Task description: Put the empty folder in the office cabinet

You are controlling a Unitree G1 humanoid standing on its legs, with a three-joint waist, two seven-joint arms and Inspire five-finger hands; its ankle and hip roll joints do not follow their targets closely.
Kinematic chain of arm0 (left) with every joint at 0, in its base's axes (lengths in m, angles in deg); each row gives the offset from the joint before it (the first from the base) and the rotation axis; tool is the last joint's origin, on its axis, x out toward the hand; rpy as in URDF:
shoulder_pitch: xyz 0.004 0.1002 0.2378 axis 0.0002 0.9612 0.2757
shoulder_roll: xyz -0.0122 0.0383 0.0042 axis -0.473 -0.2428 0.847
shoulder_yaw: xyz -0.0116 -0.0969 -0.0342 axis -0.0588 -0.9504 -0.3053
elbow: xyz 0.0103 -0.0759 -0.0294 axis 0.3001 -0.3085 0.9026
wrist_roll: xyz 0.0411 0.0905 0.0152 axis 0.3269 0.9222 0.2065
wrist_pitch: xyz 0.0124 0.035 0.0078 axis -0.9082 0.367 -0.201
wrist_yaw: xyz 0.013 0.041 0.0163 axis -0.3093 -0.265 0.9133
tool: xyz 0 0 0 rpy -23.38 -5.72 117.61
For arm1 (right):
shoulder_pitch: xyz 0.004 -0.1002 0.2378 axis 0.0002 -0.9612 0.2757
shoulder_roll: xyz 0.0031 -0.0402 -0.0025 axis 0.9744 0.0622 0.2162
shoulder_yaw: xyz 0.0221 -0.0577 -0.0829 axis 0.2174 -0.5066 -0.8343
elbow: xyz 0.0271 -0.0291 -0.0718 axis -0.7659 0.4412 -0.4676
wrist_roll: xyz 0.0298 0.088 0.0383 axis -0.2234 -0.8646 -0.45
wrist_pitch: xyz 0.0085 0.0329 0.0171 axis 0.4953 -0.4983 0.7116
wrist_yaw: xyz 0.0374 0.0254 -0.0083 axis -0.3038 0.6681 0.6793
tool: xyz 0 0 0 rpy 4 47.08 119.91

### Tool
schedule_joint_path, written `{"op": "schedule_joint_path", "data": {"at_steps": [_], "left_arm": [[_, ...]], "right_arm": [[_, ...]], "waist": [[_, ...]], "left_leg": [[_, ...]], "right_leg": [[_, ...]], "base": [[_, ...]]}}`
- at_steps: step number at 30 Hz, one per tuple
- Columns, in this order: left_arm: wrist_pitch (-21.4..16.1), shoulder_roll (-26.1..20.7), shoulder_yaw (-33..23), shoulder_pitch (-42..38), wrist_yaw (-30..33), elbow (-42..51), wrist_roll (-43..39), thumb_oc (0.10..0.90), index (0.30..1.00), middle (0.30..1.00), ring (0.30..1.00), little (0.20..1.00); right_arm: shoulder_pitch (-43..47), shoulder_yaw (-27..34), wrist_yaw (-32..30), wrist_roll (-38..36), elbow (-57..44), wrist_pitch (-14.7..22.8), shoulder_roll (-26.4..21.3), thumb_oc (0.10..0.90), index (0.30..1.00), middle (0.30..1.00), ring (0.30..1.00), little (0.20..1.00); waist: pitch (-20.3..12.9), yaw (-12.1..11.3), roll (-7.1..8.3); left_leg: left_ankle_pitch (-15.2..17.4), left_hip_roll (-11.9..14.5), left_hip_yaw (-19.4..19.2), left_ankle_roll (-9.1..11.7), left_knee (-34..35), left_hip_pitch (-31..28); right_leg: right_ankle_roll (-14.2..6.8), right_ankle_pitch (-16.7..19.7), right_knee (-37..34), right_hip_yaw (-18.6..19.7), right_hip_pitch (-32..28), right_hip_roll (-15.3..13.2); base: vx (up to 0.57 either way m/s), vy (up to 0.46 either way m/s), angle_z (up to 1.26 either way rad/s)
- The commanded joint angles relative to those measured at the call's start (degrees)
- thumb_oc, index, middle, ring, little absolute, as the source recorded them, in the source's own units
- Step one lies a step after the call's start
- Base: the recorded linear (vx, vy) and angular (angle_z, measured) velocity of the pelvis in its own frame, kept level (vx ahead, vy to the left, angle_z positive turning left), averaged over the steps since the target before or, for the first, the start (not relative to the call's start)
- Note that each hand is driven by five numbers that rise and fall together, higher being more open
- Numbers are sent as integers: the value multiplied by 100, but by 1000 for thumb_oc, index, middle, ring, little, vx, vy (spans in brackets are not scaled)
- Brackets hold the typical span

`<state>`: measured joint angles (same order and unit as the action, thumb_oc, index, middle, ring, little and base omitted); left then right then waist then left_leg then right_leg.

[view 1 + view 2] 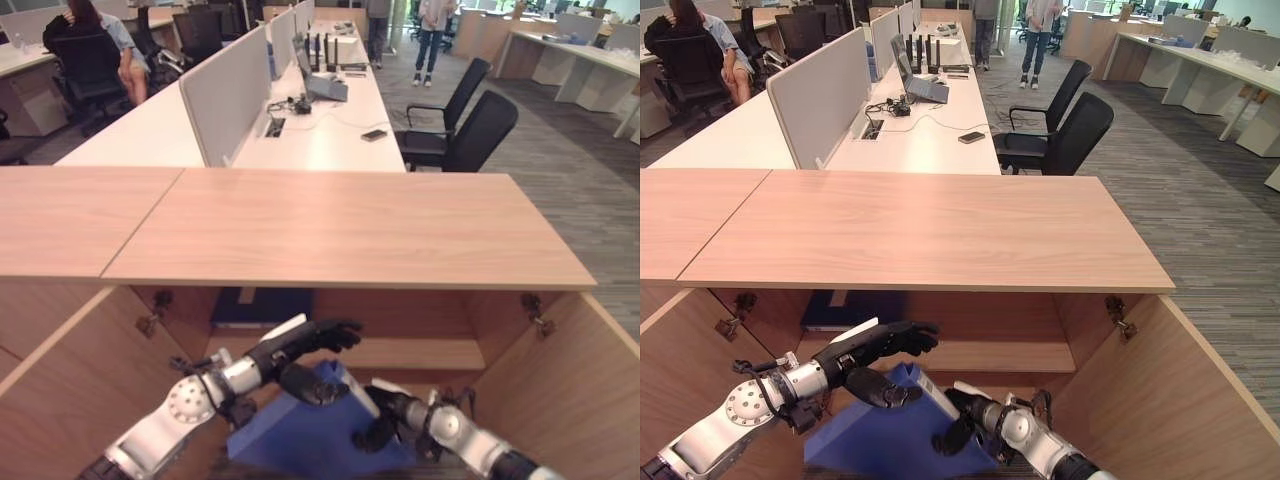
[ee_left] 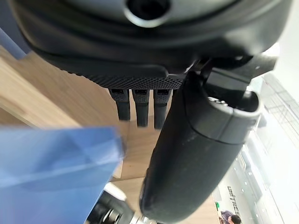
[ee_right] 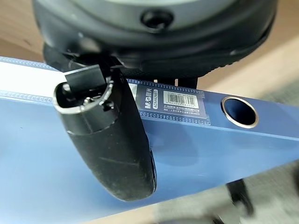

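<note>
The blue folder [image 1: 300,432] stands tilted in front of the open wooden cabinet [image 1: 340,228], low between my two arms. My right hand [image 1: 386,412] is shut on its right edge; in the right wrist view the thumb [image 3: 110,140] presses on the folder's face [image 3: 42,172] near the labelled spine, and the fingers go behind it. My left hand [image 1: 292,345] reaches over the folder's top corner toward the cabinet's inside, fingers straight, thumb clear of the folder. In the left wrist view the fingers [image 2: 140,109] are straight above the blue folder [image 2: 51,158].
A shelf [image 1: 420,353] crosses the cabinet's inside, and a dark blue folder [image 1: 262,305] lies at its back left. Both doors [image 1: 70,380] [image 1: 590,390] swing open toward me. Beyond the top stand desks, black office chairs [image 1: 470,130] and several people.
</note>
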<state>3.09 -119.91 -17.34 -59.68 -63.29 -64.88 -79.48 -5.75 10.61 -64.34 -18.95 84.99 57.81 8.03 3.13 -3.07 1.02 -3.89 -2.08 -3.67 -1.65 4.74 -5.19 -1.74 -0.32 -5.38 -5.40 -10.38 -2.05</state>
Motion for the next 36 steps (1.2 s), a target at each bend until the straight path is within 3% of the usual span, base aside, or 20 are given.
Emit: {"op": "schedule_joint_path", "data": {"at_steps": [1,7,14,17,20,24,32,36], "left_arm": [[-517,101,-547,-225,18,-62,22,800,900,900,900,900],[-462,93,-900,262,-21,-450,145,800,900,900,900,900],[-321,504,-1269,726,44,-1000,117,800,900,900,900,900],[-205,693,-1387,913,50,-1340,232,800,900,900,900,900],[3,774,-1374,1058,16,-1831,312,800,900,900,900,900],[212,714,-1217,1241,-101,-2069,142,800,900,900,900,900],[375,1061,-635,1117,-100,-3021,268,800,900,900,900,900],[422,1409,-444,994,49,-3599,405,800,900,900,900,900]], "right_arm": [[471,211,-36,-39,2,361,19,400,300,300,300,300],[273,493,-52,-60,343,309,-31,400,300,300,300,300],[35,1025,-88,-620,589,176,56,400,300,300,300,300],[-132,1552,-166,-1435,606,110,150,400,300,300,300,300],[-214,2555,-407,-3482,710,63,553,400,300,300,300,300],[80,3401,-749,-5151,911,87,925,400,300,300,300,300],[481,4174,-1216,-7028,788,348,1256,400,300,300,300,300],[913,4465,-1384,-7644,958,469,1330,400,300,300,300,300]], "waist": [[-324,72,-12],[-313,55,-32],[-298,36,-54],[-290,52,-72],[-282,81,-115],[-277,78,-170],[-129,109,-264],[206,115,-422]], "left_leg": [[734,186,188,253,26,-219],[697,165,219,250,26,-189],[664,163,239,242,26,-159],[654,161,232,240,26,-147],[648,162,193,236,26,-142],[660,170,126,246,26,-123],[645,162,88,274,26,-7],[528,148,107,277,26,316]], "right_leg": [[-306,-285,38,-314,100,-128],[-307,-269,38,-365,115,-123],[-297,-261,38,-404,128,-131],[-297,-255,38,-400,131,-136],[-311,-231,38,-404,156,-140],[-316,-220,38,-363,186,-134],[-340,-196,38,-374,313,-155],[-323,-127,120,-418,637,-162]], "base": [[0,0,0],[-6,3,4],[-6,2,3],[-2,3,1],[0,0,0],[5,-2,-2],[-4,-1,-2],[-136,26,3]]}}
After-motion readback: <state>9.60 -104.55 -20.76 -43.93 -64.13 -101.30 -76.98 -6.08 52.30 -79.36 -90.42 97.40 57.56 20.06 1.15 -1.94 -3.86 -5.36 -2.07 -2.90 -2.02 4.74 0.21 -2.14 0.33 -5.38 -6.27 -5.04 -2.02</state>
